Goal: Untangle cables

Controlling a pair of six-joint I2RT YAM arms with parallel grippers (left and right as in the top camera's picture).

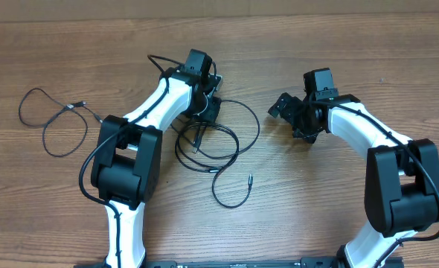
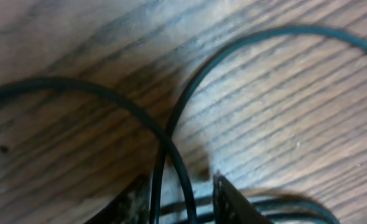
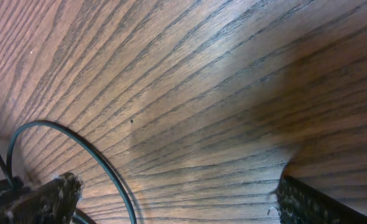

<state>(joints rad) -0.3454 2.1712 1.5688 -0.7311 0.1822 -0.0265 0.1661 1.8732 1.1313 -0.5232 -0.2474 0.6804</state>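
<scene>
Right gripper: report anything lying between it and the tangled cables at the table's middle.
Nothing visible does. The right gripper stands open just right of the tangled cables. Only bare table shows between them, and in the right wrist view one loop curves close by one finger.

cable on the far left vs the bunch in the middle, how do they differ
The far-left cable lies alone as a single cord in open loops; the middle bunch has several loops crossing one another. Nothing touches the far-left cable; the left end effector is down on the middle bunch. Both are thin black cords with small plugs, on the wooden table.
</scene>
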